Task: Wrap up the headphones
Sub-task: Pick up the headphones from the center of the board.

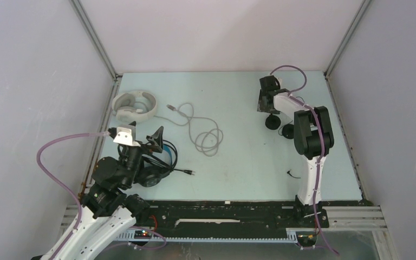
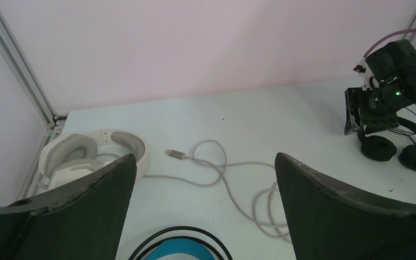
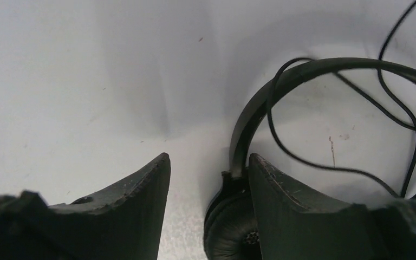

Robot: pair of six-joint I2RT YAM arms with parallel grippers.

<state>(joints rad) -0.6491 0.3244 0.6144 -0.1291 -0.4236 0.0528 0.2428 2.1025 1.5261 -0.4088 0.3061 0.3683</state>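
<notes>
Upper right of top view, right tool (image 1: pixel 264 107) is hovering, jaws apart, at small black headphones (image 1: pixel 279 124) on counter (image 1: pixel 238 162), clamping nothing. Lower left, left tool (image 1: pixel 141 135) is gaping wide over blue-band pair (image 1: pixel 160 163). Risk: the jaws closing on the thin cord (image 3: pixel 281 146) instead of the band, snagging and dragging the set.

Robotics laboratory test cell. We note plain white panels (image 1: pixel 216 32) set in aluminium frame posts (image 1: pixel 93 38), which close in a pale table (image 1: pixel 238 162) at the back and both sides. The left arm (image 1: pixel 111 176) and the right arm (image 1: pixel 313 135), both jointed robot arms, stand on a black mounting rail (image 1: pixel 222 208) at the near edge, over aluminium base profiles (image 1: pixel 357 216). We also see purple cable hoses (image 1: pixel 38 157) looping from each arm, and each wrist carries a camera.
</notes>
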